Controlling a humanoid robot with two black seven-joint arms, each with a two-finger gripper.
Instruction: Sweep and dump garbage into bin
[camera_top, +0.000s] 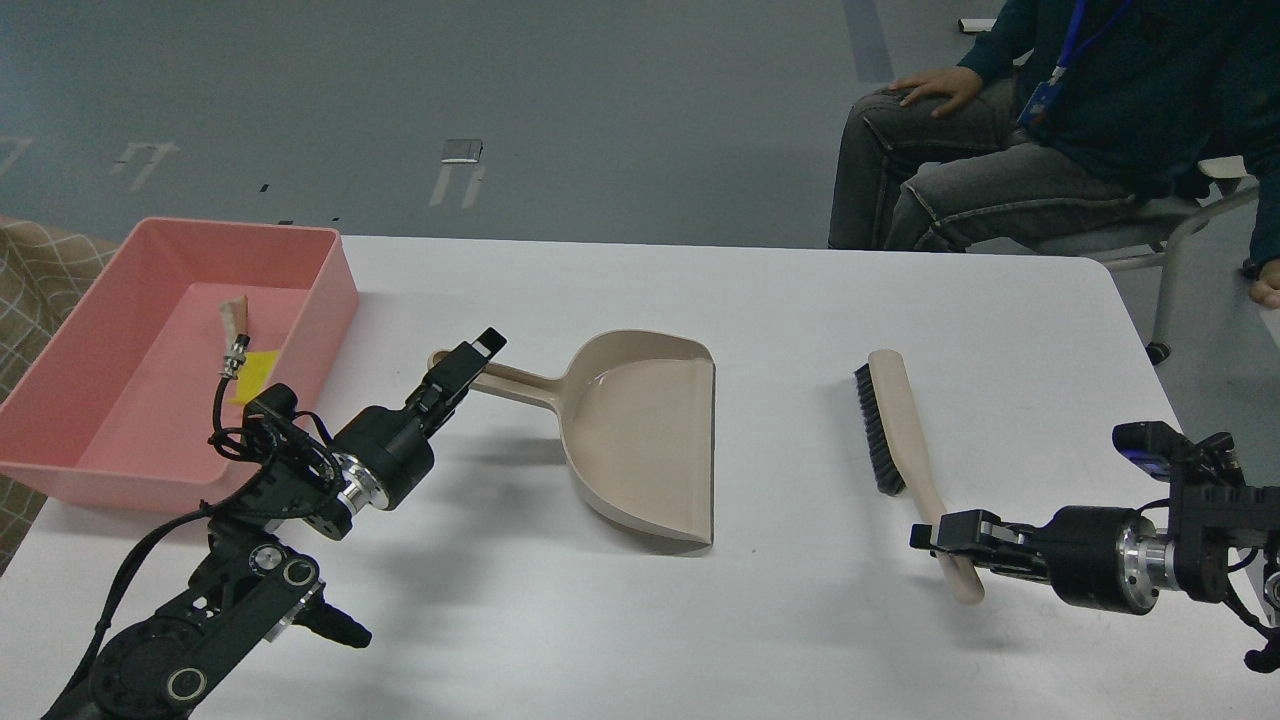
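Grey floor runs behind a white bench (760, 300), and a seated person (1010, 150) in dark clothes waits past its far right corner.

At the far left corner sits the pink bin (300, 300), one end hanging past the bench's left edge. Both pieces of garbage lie inside it: the white slice with a tan crust (232, 315) toward the middle of the floor, and the yellow chunk (256, 374) just nearer, partly hidden by a cable connector on the left arm.

A beige dustpan (640, 430) rests near the bench's centre, its mouth turned to the right and its handle pointing left. The left gripper (478, 355) is at the handle's end; its jaws are seen end-on, and whether they clamp the handle I cannot tell.

Right of the dustpan lies a beige brush (900, 420), bristles facing left, handle toward the near edge. The right gripper (935, 538) reaches in from the right with its jaws at the handle's near end; whether they grip it is unclear.
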